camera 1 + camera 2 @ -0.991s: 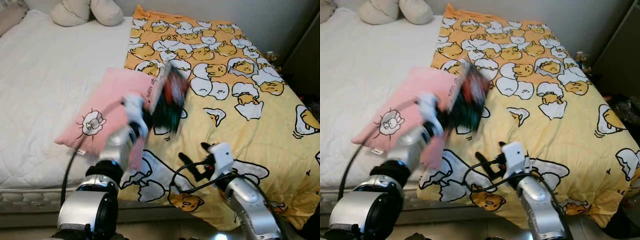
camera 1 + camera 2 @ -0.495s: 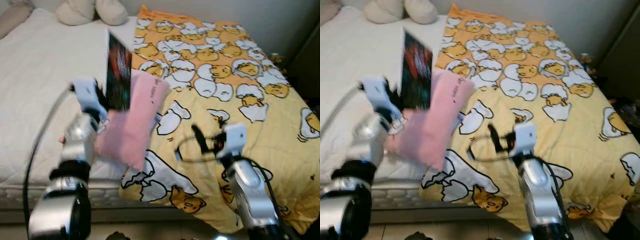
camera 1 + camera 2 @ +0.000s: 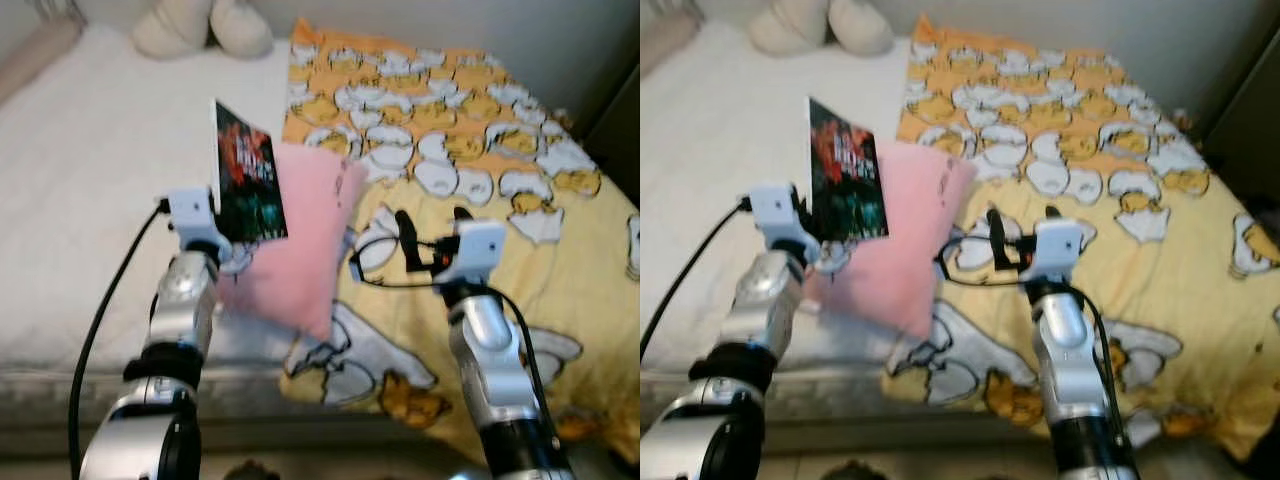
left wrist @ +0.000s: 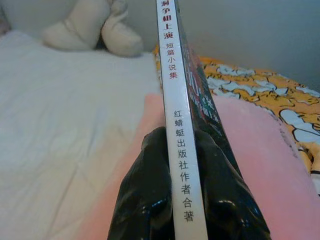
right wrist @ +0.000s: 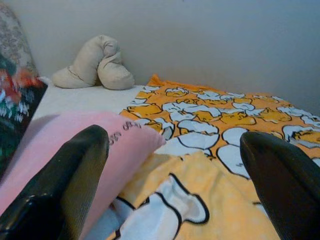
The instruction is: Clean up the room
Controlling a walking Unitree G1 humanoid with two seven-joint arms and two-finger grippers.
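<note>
While the left silver arm rises bent at the elbow from the near edge of the bed, its left gripper (image 4: 182, 200) is clamped on the lower end of one thin paperback book with a dark red-and-green cover and a white spine (image 3: 248, 182), a black finger pressed against each side of the spine. The book stands upright on edge above the white quilted mattress (image 3: 90, 190), its cover facing the camera, and just in front of one soft pink rectangular cushion (image 3: 300, 240) that leans tilted across the line where the mattress meets the yellow-orange bedspread printed with white egg cartoons (image 3: 480, 130). Whether the book touches the cushion cannot be told. A black cable runs down from the left wrist past the near edge of the bed. The right silver arm is raised upright from its elbow over the near part of the bedspread, and the right gripper (image 3: 432, 240) points toward the far edge of the bed with its two long black fingers (image 5: 75, 170) spread wide apart and nothing between them. One cream-coloured plump pillow stands bent over into a U shape at the far edge of the mattress against the wall.
</note>
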